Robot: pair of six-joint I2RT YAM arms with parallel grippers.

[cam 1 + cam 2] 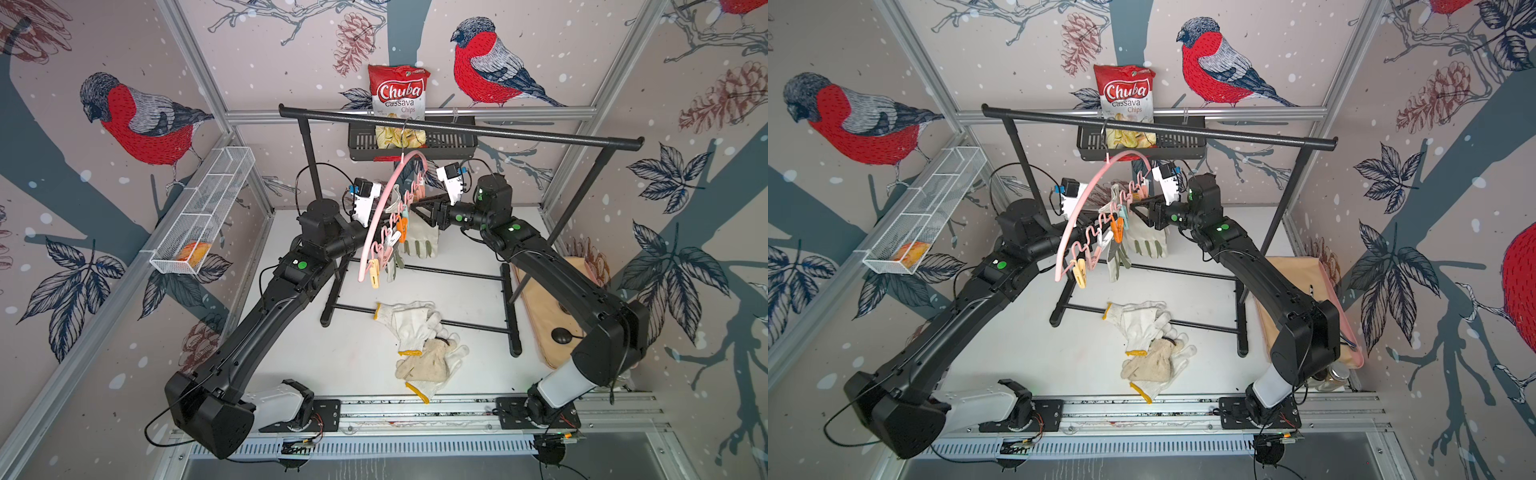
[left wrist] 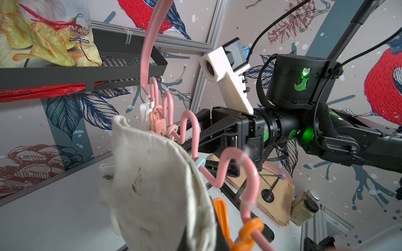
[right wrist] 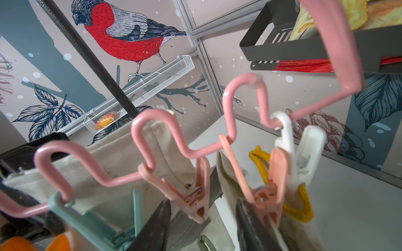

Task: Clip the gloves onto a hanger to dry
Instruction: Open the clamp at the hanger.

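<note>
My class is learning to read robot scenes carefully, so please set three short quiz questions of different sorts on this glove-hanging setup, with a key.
1. Multiple choice: the pink hanger hangs from A) the black garment rack's top rail, B) a ceiling hook, C) a door handle.
2. True or false: every glove is already clipped up.
3. Short answer: what stands in the black wall basket?
Key: 1 A. 2 False: knitted gloves lie loose on the table. 3 The Chuba cassava chips bag.
</note>
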